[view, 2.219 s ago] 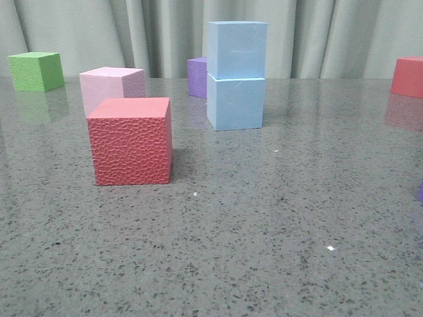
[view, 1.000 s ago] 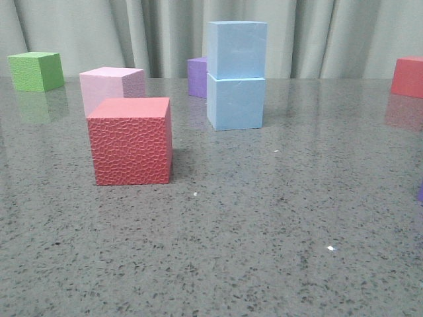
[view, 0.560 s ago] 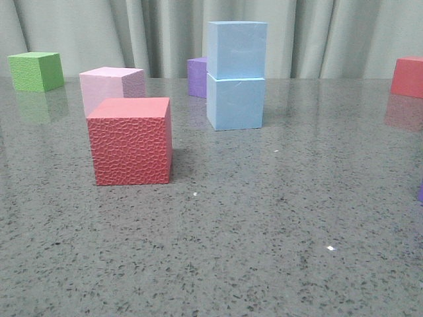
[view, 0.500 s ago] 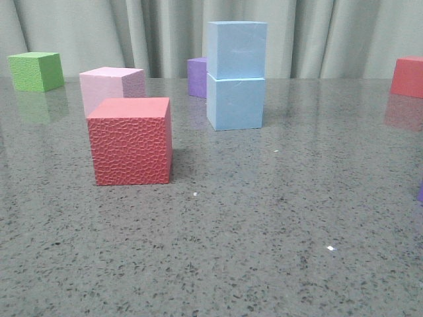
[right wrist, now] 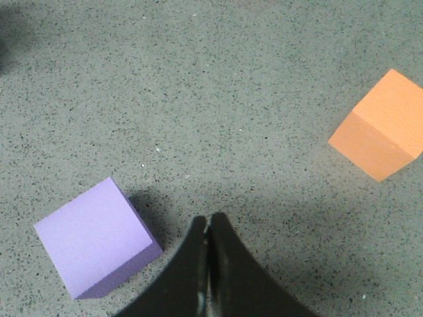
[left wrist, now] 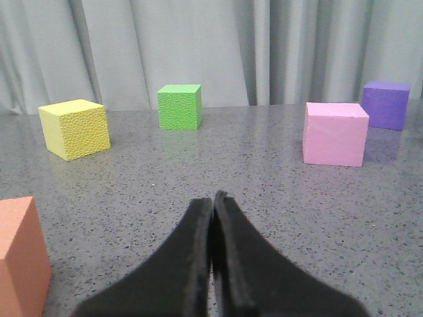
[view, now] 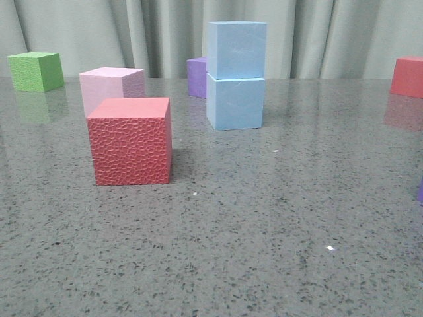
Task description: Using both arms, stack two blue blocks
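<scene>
Front view: upper blue block point(view: 237, 49) sits on lower blue block point(view: 235, 102), edges roughly flush, stack upright on the grey speckled table point(view: 264, 231). Neither gripper shows in this view, so nothing is touching the stack. Purple cube point(view: 197, 76) is just behind the stack, partly hidden by it. Textured red cube point(view: 131, 140) stands in the foreground, pale pink cube point(view: 111, 86) right behind it, green cube point(view: 36, 71) and a second red cube point(view: 407, 76) at the far edges.

Left gripper point(left wrist: 213, 198): fingers pressed together, nothing between them, low over the table. Ahead of it: yellow cube point(left wrist: 74, 128), green cube point(left wrist: 179, 106), pink cube point(left wrist: 335, 133), purple cube point(left wrist: 386, 104). Orange cube point(left wrist: 20, 257) is close beside the fingers.

Right gripper point(right wrist: 209, 221): fingers pressed together, empty, pointing down at bare table. Lavender cube point(right wrist: 96, 236) is just beside the fingertips, not touching. Orange cube point(right wrist: 380, 125) is well apart on the other side.

Blue stack is in neither wrist view.
</scene>
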You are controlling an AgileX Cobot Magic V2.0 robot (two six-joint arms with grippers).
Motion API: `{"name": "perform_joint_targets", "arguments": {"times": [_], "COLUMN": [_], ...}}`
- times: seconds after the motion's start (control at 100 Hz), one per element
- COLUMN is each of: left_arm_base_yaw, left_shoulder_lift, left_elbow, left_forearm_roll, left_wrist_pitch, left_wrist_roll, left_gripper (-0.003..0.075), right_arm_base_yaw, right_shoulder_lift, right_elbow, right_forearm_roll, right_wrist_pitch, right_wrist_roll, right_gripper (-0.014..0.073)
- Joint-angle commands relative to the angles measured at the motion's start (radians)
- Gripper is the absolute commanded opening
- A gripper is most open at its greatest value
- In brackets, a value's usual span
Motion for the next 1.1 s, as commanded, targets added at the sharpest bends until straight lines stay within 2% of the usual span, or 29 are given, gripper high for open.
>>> {"name": "perform_joint_targets", "arguments": {"times": [0.0,0.13,0.23,0.51,1.09], "left_arm_base_yaw": [0.001,0.001,0.001,0.001,0.001], "left_shoulder_lift": [-0.032,-0.032,-0.032,-0.032,-0.032], "left_elbow": [0.04,0.04,0.04,0.04,0.04], "left_forearm_roll": [0.0,0.0,0.0,0.0,0.0], "left_wrist_pitch": [-0.09,-0.09,-0.09,-0.09,-0.09], "left_wrist_roll": [-0.009,-0.009,-0.009,-0.009,-0.009], "left_gripper": [-0.0019,-0.0019,-0.0019,-0.0019,-0.0019], "right_arm_base_yaw": [-0.004,-0.004,-0.004,-0.004,-0.004], "right_shoulder_lift": [-0.002,-0.036,-0.087,-0.294,-0.605], "right_elbow": [-0.021,-0.004,0.031,0.233,0.577], "right_forearm_roll": [-0.012,-0.012,-0.012,-0.019,-0.016], "right_wrist_pitch": [-0.056,-0.114,-0.223,-0.486,-0.76], "right_wrist_roll": [-0.01,-0.01,-0.01,-0.011,-0.088], "right_gripper": [-0.0122,-0.0122,-0.0122,-0.0122,-0.0122]}}
